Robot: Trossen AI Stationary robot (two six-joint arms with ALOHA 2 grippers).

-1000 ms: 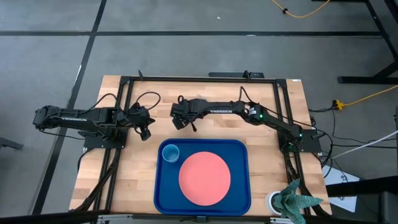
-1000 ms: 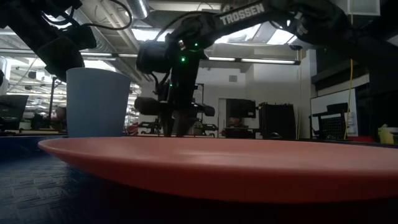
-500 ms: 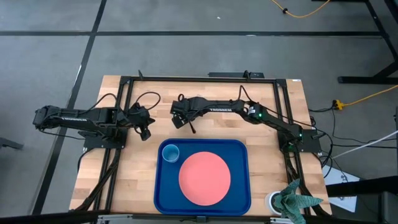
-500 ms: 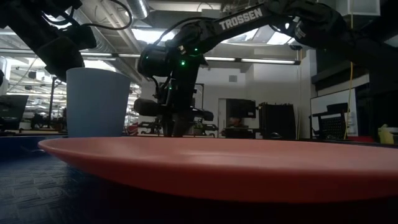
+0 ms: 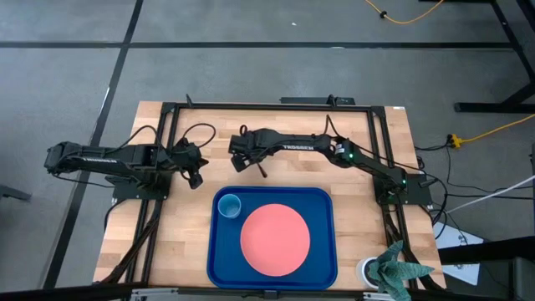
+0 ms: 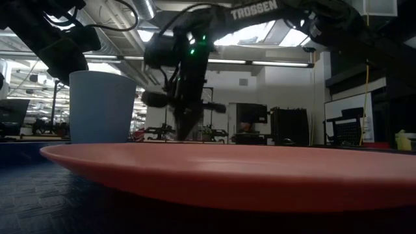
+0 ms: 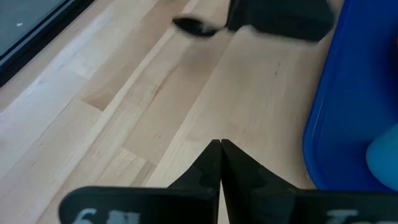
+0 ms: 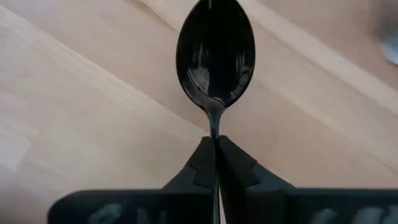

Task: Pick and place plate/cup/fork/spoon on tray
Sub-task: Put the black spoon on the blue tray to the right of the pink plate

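Note:
The dark-blue tray [image 5: 322,205] lies at the table's near middle. The salmon-pink plate [image 5: 275,238] and the light-blue cup [image 5: 228,206] rest on its floor. Just beyond the tray's far left corner, my right gripper [image 5: 242,161] is shut on the dark spoon [image 8: 216,56]. The spoon also shows in the low view [image 6: 154,99] and the left wrist view [image 7: 196,26]. My left gripper [image 7: 220,146] is shut and holds nothing, above bare wood left of the tray [image 5: 195,178]. The fork's metal end shows, blurred, at the right wrist view's upper right edge. My right gripper pinches the spoon's thin neck [image 8: 214,132], just behind the bowl, between its two fingertips. The fingers come from above, pointing down, across the spoon. The spoon sits about level, bowl up, a little above the table [image 6: 218,107], its bowl jutting out past the fingertips.
A white round container with a green plant [image 5: 393,269] stands at the near right corner. Black frame rails [image 5: 167,150] run along the table's left, far and right sides. Bare wood [image 5: 292,171] lies between the tray and the far rail.
My right gripper has shut on the spoon's neck and gone up. The spoon has risen off the table with it and stays about level.

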